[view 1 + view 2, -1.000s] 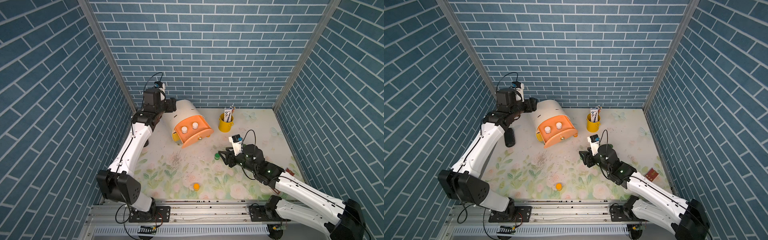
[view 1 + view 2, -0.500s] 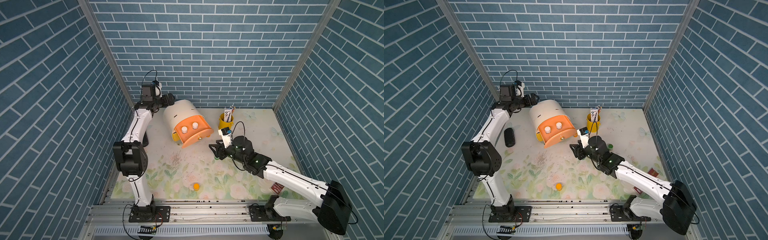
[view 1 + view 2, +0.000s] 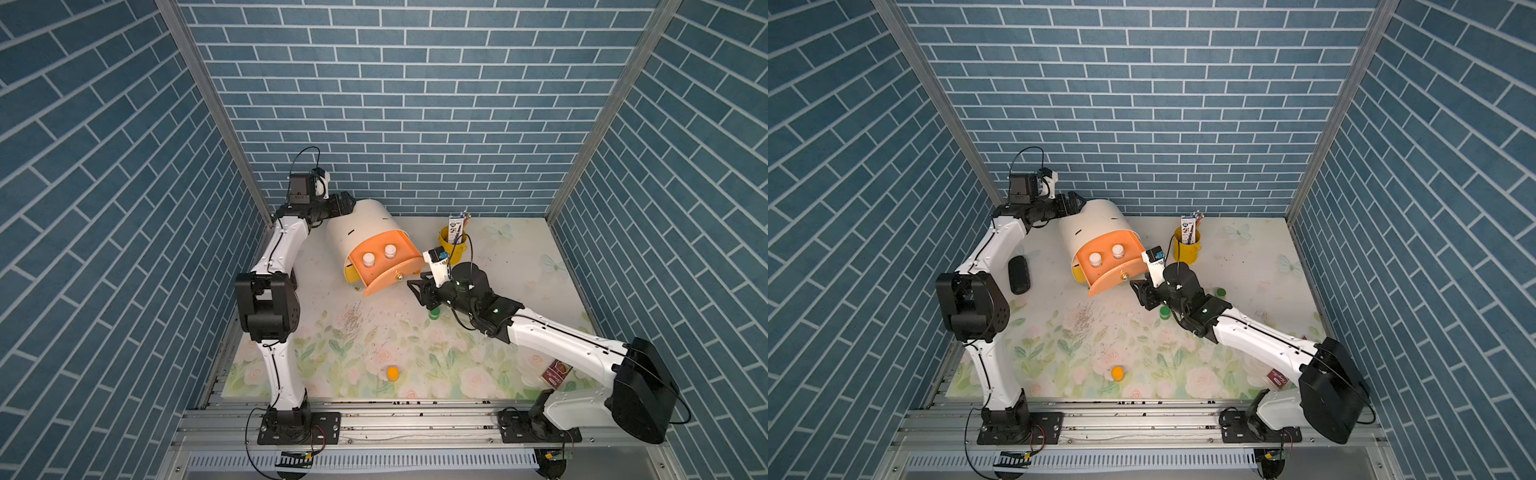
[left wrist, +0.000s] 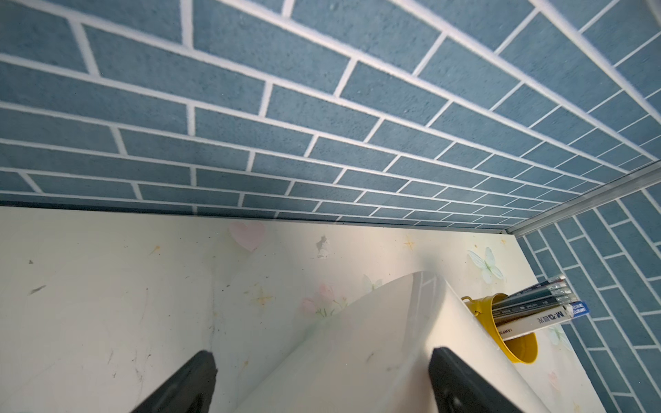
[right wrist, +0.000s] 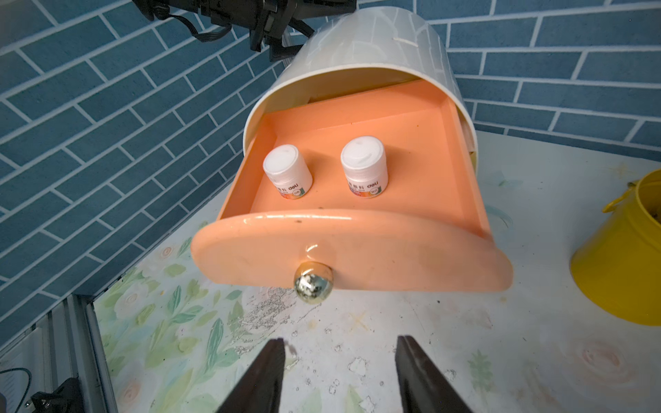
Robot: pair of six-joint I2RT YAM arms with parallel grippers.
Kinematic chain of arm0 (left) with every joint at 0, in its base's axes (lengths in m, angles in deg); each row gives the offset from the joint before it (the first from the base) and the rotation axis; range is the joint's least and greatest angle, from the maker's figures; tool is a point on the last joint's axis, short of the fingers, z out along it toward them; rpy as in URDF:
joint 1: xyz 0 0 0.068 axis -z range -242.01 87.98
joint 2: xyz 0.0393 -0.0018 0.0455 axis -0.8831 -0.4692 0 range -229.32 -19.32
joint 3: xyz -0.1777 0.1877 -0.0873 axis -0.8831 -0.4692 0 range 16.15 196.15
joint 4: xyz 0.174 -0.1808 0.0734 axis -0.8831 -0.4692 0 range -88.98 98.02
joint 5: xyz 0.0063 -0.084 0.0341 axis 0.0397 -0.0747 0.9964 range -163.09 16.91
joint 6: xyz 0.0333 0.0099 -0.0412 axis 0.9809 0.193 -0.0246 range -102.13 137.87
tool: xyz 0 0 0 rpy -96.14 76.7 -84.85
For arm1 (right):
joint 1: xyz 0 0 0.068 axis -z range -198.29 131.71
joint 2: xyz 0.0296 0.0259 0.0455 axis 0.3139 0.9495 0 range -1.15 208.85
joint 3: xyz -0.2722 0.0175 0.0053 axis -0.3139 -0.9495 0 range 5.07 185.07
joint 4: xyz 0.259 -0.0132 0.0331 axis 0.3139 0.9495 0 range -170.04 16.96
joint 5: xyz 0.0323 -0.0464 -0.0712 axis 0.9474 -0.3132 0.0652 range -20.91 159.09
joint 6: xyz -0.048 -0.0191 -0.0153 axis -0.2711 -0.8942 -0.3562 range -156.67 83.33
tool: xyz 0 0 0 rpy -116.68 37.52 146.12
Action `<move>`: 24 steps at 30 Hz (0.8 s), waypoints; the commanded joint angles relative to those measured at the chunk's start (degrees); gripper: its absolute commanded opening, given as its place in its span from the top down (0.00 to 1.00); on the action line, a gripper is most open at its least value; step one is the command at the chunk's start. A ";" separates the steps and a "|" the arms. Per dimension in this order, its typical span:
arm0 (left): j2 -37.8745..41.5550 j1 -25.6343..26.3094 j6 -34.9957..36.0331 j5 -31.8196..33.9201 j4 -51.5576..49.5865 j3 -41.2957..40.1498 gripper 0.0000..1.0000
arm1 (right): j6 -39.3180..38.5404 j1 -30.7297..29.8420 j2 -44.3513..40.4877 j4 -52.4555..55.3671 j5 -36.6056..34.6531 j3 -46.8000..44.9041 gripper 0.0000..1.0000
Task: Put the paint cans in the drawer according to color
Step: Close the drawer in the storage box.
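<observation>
Left jaws, wide apart, straddle the back of the cabinet point(image 3: 358, 226), likely bracing it. Right jaws, apart and empty, face the knob point(image 5: 313, 282) of the open peach drawer point(image 5: 357, 246), probably to push it shut. Beyond the knob, inside, stand two white-lidded cans point(image 5: 288, 171). Behind the right jaws, two green-lidded cans point(image 3: 1221, 292) and one orange-lidded can point(image 3: 392, 372) wait on the desk point(image 3: 519, 257).

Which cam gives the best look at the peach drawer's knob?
Right wrist: the knob is close, sharp and unblocked, centred on the drawer front. In both top views it is only a tiny glint. The left wrist view shows just the cabinet shell, no knob.
</observation>
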 commanded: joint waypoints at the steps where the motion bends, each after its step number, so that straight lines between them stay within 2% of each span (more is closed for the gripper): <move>1: -1.39 -0.29 0.00 -2.34 0.65 2.10 0.03 | -2.40 -0.56 2.43 -1.91 0.98 2.77 0.46; 24: -1.15 -0.12 0.52 -6.37 1.10 0.74 0.09 | -0.14 -1.90 11.82 -4.81 3.15 9.88 0.46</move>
